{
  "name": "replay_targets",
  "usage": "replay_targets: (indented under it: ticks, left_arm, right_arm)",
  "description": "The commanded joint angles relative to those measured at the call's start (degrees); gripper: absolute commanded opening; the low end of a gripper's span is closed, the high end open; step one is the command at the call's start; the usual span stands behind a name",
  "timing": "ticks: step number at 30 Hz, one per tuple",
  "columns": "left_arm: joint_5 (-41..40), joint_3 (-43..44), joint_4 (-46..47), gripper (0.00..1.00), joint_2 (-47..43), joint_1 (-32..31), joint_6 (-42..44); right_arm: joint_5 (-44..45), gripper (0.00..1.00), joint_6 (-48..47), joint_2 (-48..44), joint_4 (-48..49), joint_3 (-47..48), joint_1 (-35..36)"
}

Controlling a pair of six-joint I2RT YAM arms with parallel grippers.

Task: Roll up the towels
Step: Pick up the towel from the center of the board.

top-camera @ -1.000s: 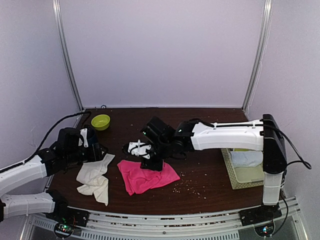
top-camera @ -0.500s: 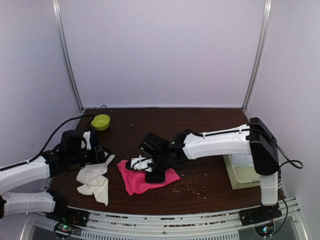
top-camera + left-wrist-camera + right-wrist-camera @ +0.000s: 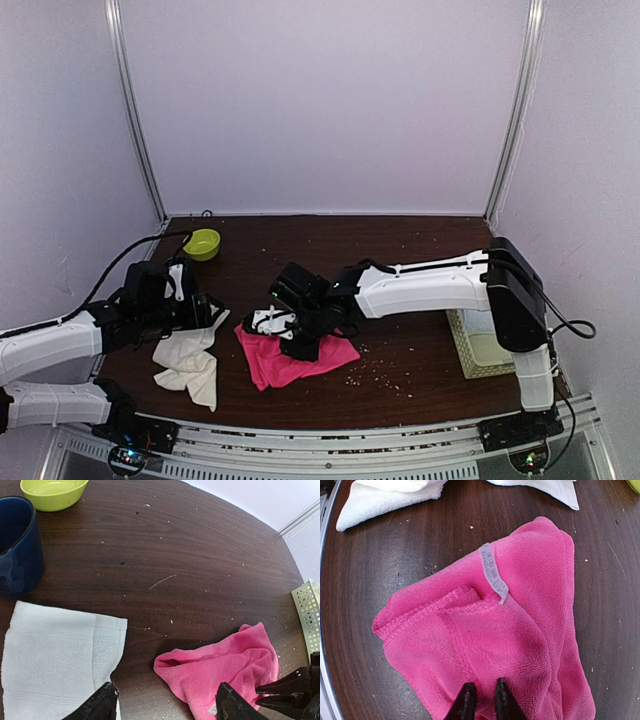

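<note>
Top view: the pink towel point(image 3: 285, 362) is seen crumpled mid-table point(image 3: 400, 260), the cream towel point(image 3: 190, 365) at near left. Left wrist: the left gripper point(image 3: 165, 707) is held wide open between both. Right wrist: the right gripper point(image 3: 481, 702) is pinched narrowly onto the pink towel.

The pink towel point(image 3: 520, 645) was soft microfiber cloth — the cream towel point(image 3: 50, 650) at nine o'clock was looped terry; the table point(image 3: 200, 555) was dark, faintly glossy wood grain

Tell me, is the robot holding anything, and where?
The right hand seems to pinch the pink towel on a raised fold of its top layer. The left hand is open and holds nothing.
</note>
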Motion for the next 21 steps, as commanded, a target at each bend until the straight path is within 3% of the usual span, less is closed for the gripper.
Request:
replay_targets:
  ticks: [1, 4, 7, 9, 13, 17, 19, 21]
  left_arm:
    - [-0.64, -0.69, 2.59, 0.70, 0.02, 0.40, -0.11]
    - [-1.60, -0.59, 2.17, 0.70, 0.03, 0.38, 0.23]
    - [-6.89, 0.67, -0.83, 0.67, -1.59, 0.36, 0.20]
    - [-10.74, 1.57, -1.91, 0.68, -3.81, 0.46, 0.61]
    - [-14.50, 5.15, -4.69, 0.68, -6.33, 0.45, 3.12]
    - [-16.80, 7.83, -6.35, 0.69, -5.96, 0.57, 4.94]
    - [-16.41, 7.91, -5.24, 0.69, -4.97, 0.55, 5.71]
    - [-13.66, 7.73, -3.34, 0.69, -2.84, 0.53, 6.23]
  right_arm:
    - [1.88, 0.11, 1.22, -1.51, -0.24, 2.58, 0.15]
    - [2.11, 0.00, 1.33, -2.59, -3.74, 10.19, 0.11]
    - [2.50, 0.00, 1.32, -2.75, -9.69, 26.06, -0.15]
    - [5.60, 0.00, 0.42, -8.40, -3.63, 27.64, -0.57]
    - [0.93, 0.00, -1.81, -13.68, -6.63, 37.10, -6.47]
    - [-4.99, 0.00, -1.02, -18.53, -7.58, 31.42, -16.81]
    - [-11.94, 0.00, 2.84, -22.11, -4.03, 22.27, -23.98]
    - [-13.00, 0.00, 4.51, -26.97, 2.51, 7.18, -30.19]
